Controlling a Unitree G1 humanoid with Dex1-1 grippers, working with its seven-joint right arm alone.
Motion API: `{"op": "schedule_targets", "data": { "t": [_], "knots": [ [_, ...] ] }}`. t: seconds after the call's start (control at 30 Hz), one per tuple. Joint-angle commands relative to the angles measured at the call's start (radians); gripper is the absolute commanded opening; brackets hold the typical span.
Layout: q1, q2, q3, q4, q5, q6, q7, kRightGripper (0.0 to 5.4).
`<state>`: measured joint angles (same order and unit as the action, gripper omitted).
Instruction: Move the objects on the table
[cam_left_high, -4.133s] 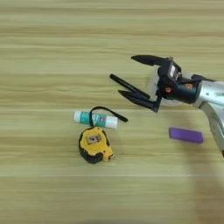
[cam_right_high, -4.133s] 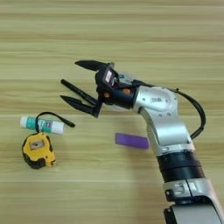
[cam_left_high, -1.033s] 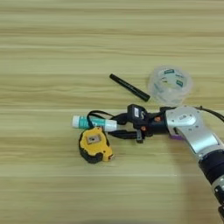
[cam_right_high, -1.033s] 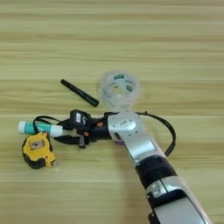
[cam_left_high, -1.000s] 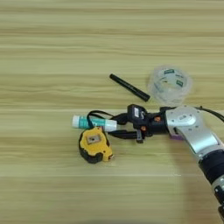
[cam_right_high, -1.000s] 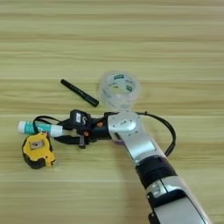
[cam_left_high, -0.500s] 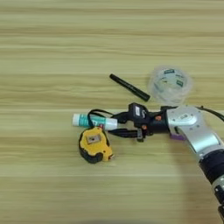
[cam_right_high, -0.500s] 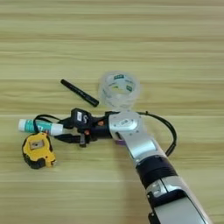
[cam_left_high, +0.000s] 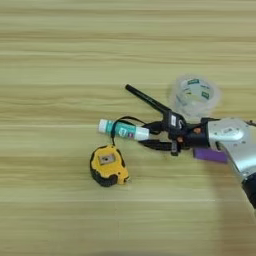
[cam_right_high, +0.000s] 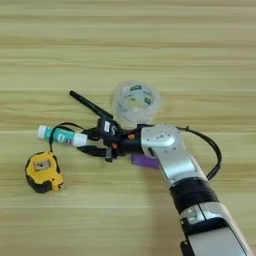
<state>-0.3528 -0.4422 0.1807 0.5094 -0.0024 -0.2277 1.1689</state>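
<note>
The two black fingers (cam_left_high: 156, 145) of the right gripper (cam_left_high: 151, 135) point toward picture left — one above, one below the white end of the glue stick (cam_left_high: 122, 129), which is clamped between them.

The glue stick is a white tube with a teal band, lying flat and nearly level. A black strap loops over it and runs down to the tape measure (cam_left_high: 107, 165), a yellow-and-black case just below and to the left.

A thin black pen (cam_left_high: 145, 98) lies slanted above the gripper, its lower end reaching the gripper body. The clear tape roll (cam_left_high: 195, 96) lies flat farther right, near the silver forearm (cam_right_high: 172, 157). A purple bar (cam_left_high: 211, 155) shows partly beneath the forearm — the arm hides the rest. All items rest on the light-wood table (cam_left_high: 60, 55).
</note>
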Motion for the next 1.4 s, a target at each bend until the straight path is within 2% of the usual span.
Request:
{"op": "schedule_targets", "data": {
  "t": [0.03, 0.27, 0.6, 0.63, 0.73, 0.87, 1.4],
  "knots": [
    [-0.043, -0.062, -0.057, -0.03, 0.021, -0.004, -0.051, 1.71],
    [-0.059, -0.058, -0.044, 0.016, -0.045, -0.004, -0.135, 1.71],
    [-0.058, -0.051, -0.018, 0.025, -0.058, -0.009, -0.148, 1.7],
    [-0.058, -0.051, -0.017, 0.024, -0.058, -0.006, -0.15, 1.99],
    [-0.059, -0.05, -0.016, 0.024, -0.057, -0.005, -0.153, 2.39],
    [-0.062, -0.048, -0.016, 0.021, -0.052, -0.003, -0.155, 2.58],
    [-0.062, -0.047, -0.026, -0.01, -0.028, -0.005, -0.151, 4.37]
  ]
}}
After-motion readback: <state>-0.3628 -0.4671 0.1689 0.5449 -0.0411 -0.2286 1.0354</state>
